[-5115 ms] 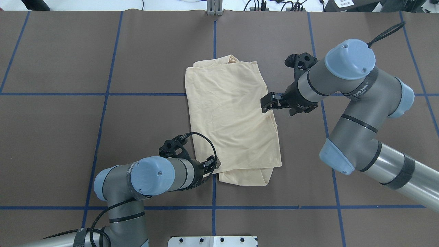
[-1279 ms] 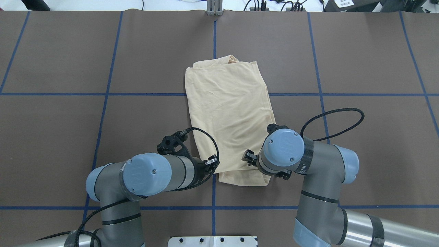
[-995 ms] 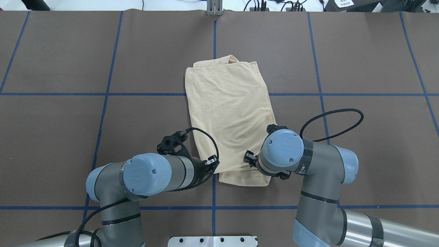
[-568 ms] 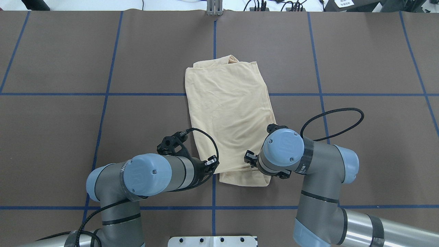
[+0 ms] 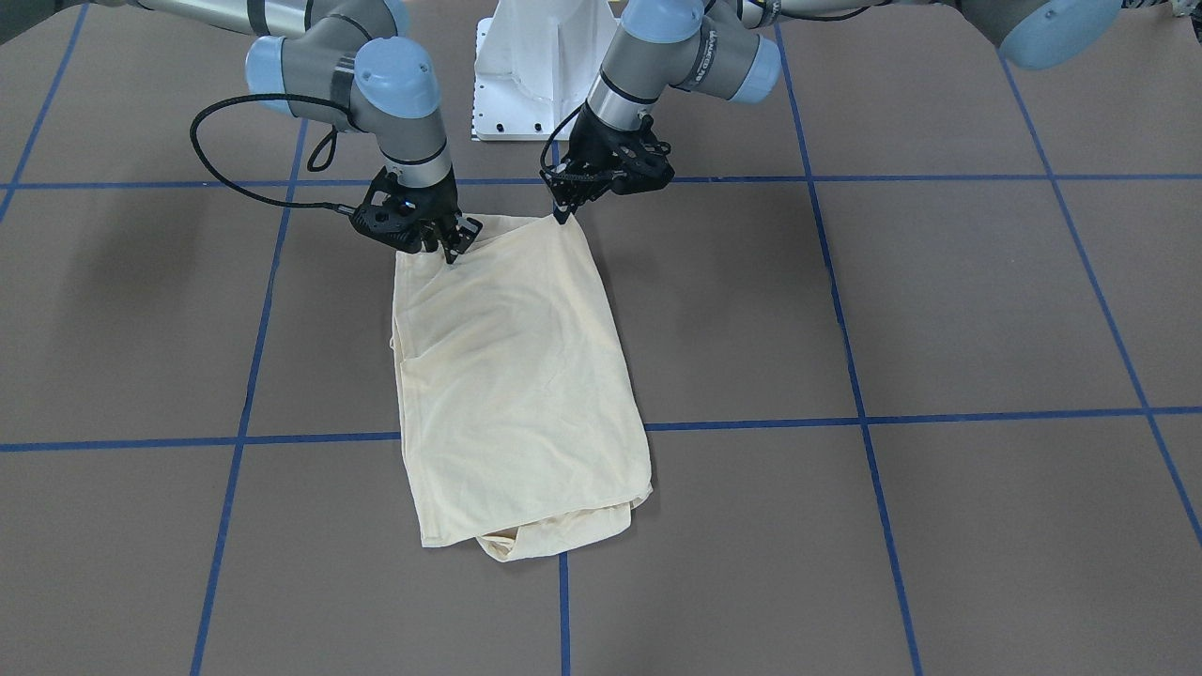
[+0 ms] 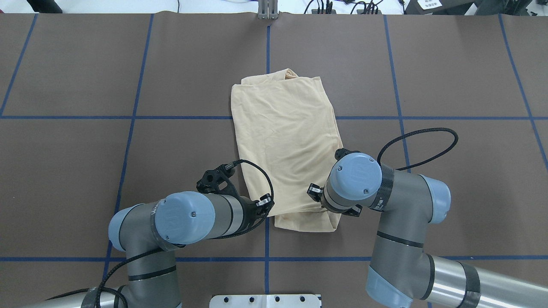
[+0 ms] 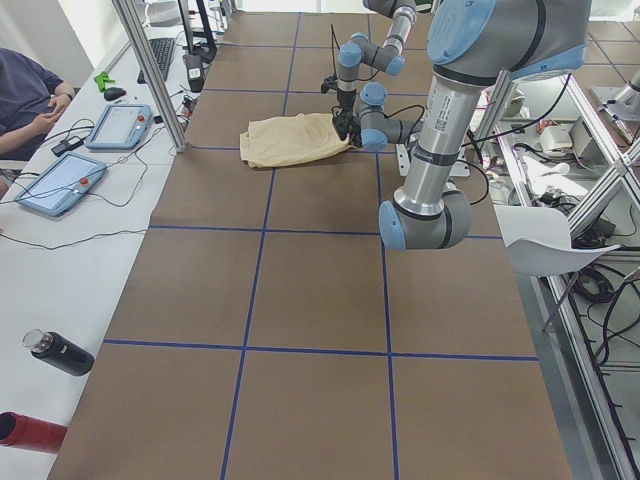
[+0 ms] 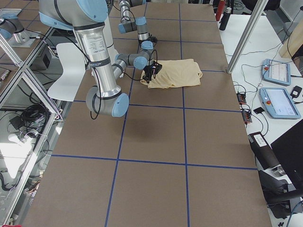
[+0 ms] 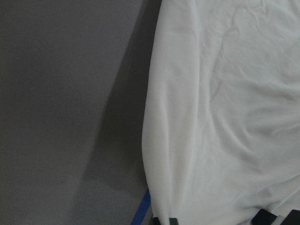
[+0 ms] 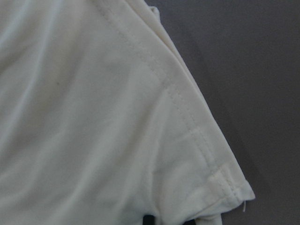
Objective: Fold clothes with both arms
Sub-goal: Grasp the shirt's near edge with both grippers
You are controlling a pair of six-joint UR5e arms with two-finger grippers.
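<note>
One brown table [image 6: 64,171], gridded with blue tape lines [image 6: 128,117]. One white base [image 5: 535,66] at the robot's edge of it, the landmark for everything below.

Two grey arms with light-blue caps: left arm [image 6: 184,218] and right arm [image 6: 402,201], bent outward to either side of the base and curling in again just in front of it.

One person [image 7: 25,90], only partly in view, seated at a white bench [image 7: 60,260] across the table from the base.

One pale cream T-shirt [image 6: 282,141], folded into a long narrow panel, flat on the table straight out from the base. Short end near the base, far end well away from it, with an under-layer poking out there.

Two tablets [image 7: 120,125] on the bench, opposite the base.

One dark bottle [image 7: 58,352] standing upright on the bench, far from the base; contents impossible to tell.

Two black grippers, both at the shirt's base-side end. Left gripper [image 5: 562,216] pinching the corner on the robot's left of the base, dark fingertips [image 9: 164,220] at the cloth. Right gripper [image 5: 449,246] nipping the stitched corner on the other side.
</note>
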